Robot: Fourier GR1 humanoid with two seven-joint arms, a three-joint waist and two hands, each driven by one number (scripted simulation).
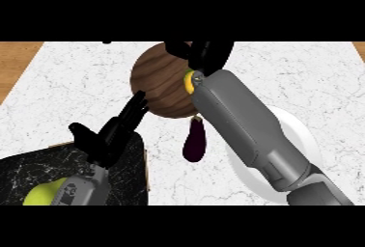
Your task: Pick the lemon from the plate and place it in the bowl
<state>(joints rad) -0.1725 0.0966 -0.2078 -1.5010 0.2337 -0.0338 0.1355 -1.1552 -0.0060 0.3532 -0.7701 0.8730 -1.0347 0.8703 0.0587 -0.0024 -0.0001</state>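
I found no readable text, no labels, no brands, no numbers, no signs anywhere on the counter or on anything that stood on it, only a printed logo mark on my left forearm.

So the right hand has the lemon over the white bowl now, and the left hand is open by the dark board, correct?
Not quite. In the head view the lemon lies on the wooden plate beneath the right wrist, not held over the white bowl. The left hand is indeed open by the dark board.
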